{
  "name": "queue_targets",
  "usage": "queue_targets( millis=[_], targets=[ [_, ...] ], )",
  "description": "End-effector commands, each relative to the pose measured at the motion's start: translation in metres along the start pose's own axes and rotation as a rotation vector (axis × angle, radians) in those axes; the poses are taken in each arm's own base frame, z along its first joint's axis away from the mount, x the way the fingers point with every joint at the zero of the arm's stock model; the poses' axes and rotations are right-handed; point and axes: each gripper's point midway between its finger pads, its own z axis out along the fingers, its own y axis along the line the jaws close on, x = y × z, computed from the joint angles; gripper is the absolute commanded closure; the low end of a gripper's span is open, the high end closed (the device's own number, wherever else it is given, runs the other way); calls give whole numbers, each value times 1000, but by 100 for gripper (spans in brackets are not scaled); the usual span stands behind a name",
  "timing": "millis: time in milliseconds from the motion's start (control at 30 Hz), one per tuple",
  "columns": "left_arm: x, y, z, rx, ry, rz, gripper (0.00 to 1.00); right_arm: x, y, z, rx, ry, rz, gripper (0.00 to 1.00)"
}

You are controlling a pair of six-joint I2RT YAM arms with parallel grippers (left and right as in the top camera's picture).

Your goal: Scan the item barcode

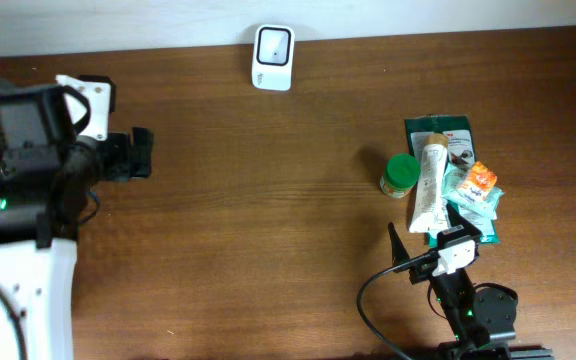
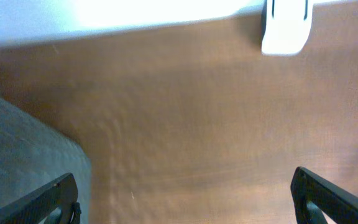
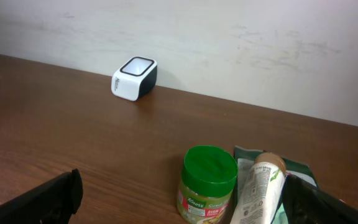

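Note:
A white barcode scanner (image 1: pixel 273 58) stands at the table's far edge, window up, also in the left wrist view (image 2: pixel 284 28) and the right wrist view (image 3: pixel 134 78). The items lie in a pile at the right: a green-lidded jar (image 1: pixel 400 175) (image 3: pixel 209 183), a white tube (image 1: pixel 430 185) (image 3: pixel 257 186), a green pouch (image 1: pixel 443 132) and an orange packet (image 1: pixel 481 180). My right gripper (image 1: pixel 430 240) (image 3: pixel 182 193) is open just short of the pile, holding nothing. My left gripper (image 1: pixel 144 154) (image 2: pixel 188 205) is open over bare wood at the left, far from the items.
The brown wooden table (image 1: pixel 268 220) meets a white wall (image 3: pixel 229 37) behind the scanner. A grey surface (image 2: pixel 17 155) shows at the left of the left wrist view. A black cable (image 1: pixel 373 290) loops beside the right arm near the front edge.

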Motion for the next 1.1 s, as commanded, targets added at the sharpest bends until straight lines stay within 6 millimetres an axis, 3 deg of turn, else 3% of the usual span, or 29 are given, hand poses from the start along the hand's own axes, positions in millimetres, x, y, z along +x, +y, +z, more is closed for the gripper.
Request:
queue_targets(
  millis=[0,100,233,400,667,933,1067],
  targets=[
    [-30,6,-35,-40,-191,21,1,1,1,0,-2,0,3,1],
    [-40,7,-52,-67,-347,27,1,1,1,0,-2,0,3,2],
    [-32,5,-62,-101,-547,35,1,1,1,0,-2,0,4,2],
    [3,-7,-65,-103,-740,55,1,1,1,0,-2,0,4,2],
    [78,-23,-67,-133,-996,79,1,1,1,0,-2,0,4,2],
    [109,-28,-65,-149,-1083,84,1,1,1,0,-2,0,3,2],
    [124,-31,-48,-143,-1057,83,1,1,1,0,-2,0,4,2]
  ],
)
